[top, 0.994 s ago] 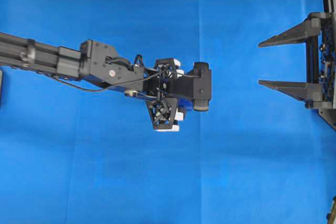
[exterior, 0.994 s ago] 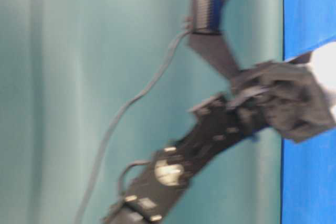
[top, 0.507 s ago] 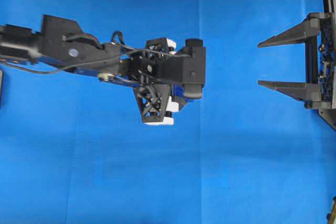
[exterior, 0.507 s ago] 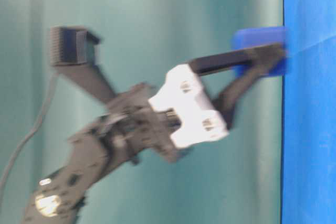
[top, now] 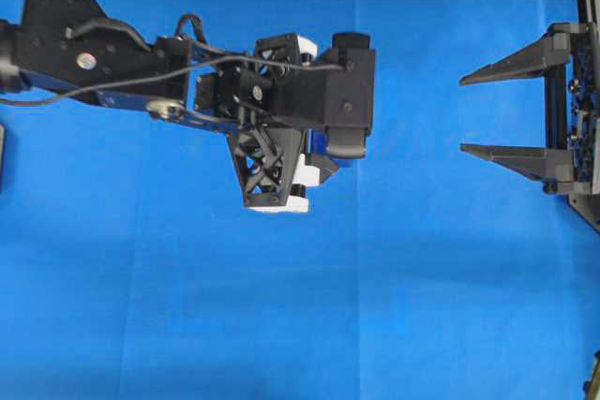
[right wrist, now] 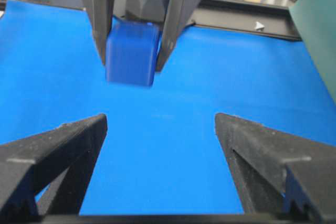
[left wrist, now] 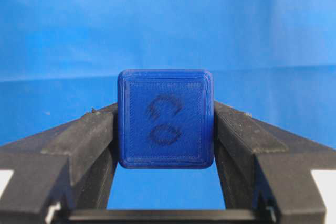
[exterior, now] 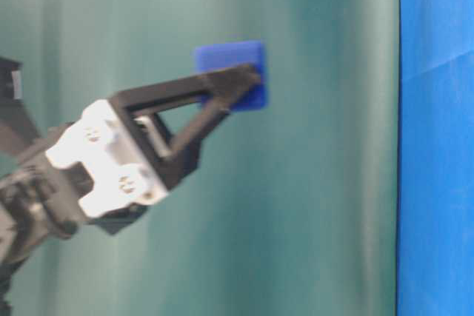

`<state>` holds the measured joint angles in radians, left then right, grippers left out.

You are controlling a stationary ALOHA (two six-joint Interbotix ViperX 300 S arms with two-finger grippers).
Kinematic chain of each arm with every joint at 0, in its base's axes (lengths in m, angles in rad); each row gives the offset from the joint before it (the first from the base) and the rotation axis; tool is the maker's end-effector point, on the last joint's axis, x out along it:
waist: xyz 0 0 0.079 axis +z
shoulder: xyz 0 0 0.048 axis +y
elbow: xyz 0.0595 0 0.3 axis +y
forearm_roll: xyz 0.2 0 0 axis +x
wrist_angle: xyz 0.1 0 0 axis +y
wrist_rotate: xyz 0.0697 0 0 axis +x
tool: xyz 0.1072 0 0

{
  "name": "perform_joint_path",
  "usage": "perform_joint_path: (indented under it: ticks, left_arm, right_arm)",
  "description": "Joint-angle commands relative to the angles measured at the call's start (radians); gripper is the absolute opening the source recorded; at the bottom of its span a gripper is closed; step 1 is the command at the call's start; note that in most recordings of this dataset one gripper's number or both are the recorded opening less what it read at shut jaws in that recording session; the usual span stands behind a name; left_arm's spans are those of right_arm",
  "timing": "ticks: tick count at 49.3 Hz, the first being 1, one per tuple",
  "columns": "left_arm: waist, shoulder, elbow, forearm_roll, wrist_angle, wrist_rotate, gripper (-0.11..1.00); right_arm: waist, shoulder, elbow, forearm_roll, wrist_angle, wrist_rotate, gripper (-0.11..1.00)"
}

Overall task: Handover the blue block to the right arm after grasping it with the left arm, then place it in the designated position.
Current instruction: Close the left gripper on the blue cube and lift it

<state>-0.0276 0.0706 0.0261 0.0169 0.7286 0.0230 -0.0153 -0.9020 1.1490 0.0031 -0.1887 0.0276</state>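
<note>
The blue block (left wrist: 165,118) is a dark-blue cube with a faint dark mark on the face toward the left wrist camera. My left gripper (left wrist: 165,109) is shut on it, a black finger pressed to each side. In the table-level view the blue block (exterior: 233,72) hangs clear of the cloth at the fingertips (exterior: 248,79). From overhead the left arm (top: 309,105) covers most of the block. My right gripper (top: 464,113) stands open at the right edge, pointing left. In its wrist view the blue block (right wrist: 131,53) hangs ahead of the open right gripper (right wrist: 160,120), well apart.
A blue cloth (top: 422,306) covers the table. A teal backdrop (exterior: 326,183) fills the table-level view. Black frame rails (right wrist: 236,17) run along the table's far side behind the left arm.
The left arm has risen off the cloth with the block and turned its wrist. The right gripper has not moved.
</note>
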Motion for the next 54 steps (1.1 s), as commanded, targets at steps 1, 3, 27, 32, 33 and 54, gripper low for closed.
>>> perform_joint_path:
  ticks: [1,3,27,32,33,54]
  left_arm:
    - [-0.002,-0.046,-0.052,0.003,0.023,0.002,0.46]
    - [-0.002,-0.051,-0.063,0.003,0.037,0.002,0.46]
    - [-0.002,-0.067,-0.107,0.006,0.106,0.0,0.46]
    - [-0.002,-0.067,-0.106,0.006,0.106,0.0,0.46]
    - [-0.002,-0.069,-0.107,0.006,0.106,0.0,0.46]
    - [0.005,-0.067,-0.106,0.006,0.104,0.0,0.46]
  right_arm:
    - [-0.002,0.008,-0.018,0.005,-0.005,0.002,0.96]
    - [-0.002,0.008,-0.018,0.005,-0.005,0.002,0.96]
    - [-0.002,0.008,-0.021,0.005,-0.009,0.002,0.96]
    - [0.0,0.009,-0.021,0.003,-0.009,0.002,0.96]
    - [-0.002,0.009,-0.021,0.003,-0.009,0.002,0.96]
    - [-0.002,0.009,-0.021,0.005,-0.005,0.002,0.96]
